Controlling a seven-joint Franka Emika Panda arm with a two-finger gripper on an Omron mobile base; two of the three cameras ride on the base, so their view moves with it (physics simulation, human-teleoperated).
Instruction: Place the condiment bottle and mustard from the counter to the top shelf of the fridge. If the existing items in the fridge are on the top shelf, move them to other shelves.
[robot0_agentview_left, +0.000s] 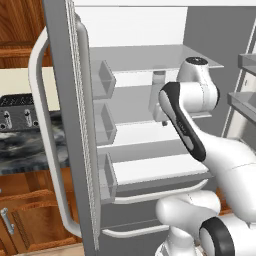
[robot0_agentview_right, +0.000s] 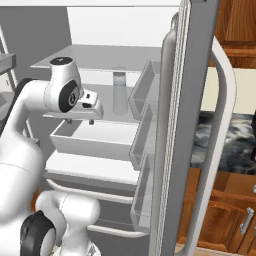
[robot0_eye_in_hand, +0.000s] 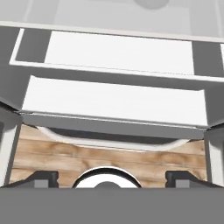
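The tool (robot0_agentview_right: 80, 120) hangs in front of the open fridge's shelves, its two fingers spread wide apart and gripping nothing. The pale jug (robot0_agentview_right: 119, 92) stands upright on a shelf (robot0_agentview_right: 107, 118) just below the top shelf (robot0_agentview_right: 95, 55), so its long axis runs vertical. In the right base view the jug lies just beyond the tool, deeper in the fridge and toward the door side; the two are near but apart. In the left base view the jug (robot0_agentview_left: 158, 92) shows just left of and behind the arm's wrist.

The hand view looks down past the fingertips (robot0_eye_in_hand: 43, 178) at the lower shelves and the wooden floor — so the tool points downward, not at the jug. My judgement: to take the jug, the tool must tip up toward level and reach sideways and inward, with the fingers either side of its upright body. The two bottles are not to be seen here — only a strip of the marbled bench (robot0_agentview_left: 30, 145) beyond the door.
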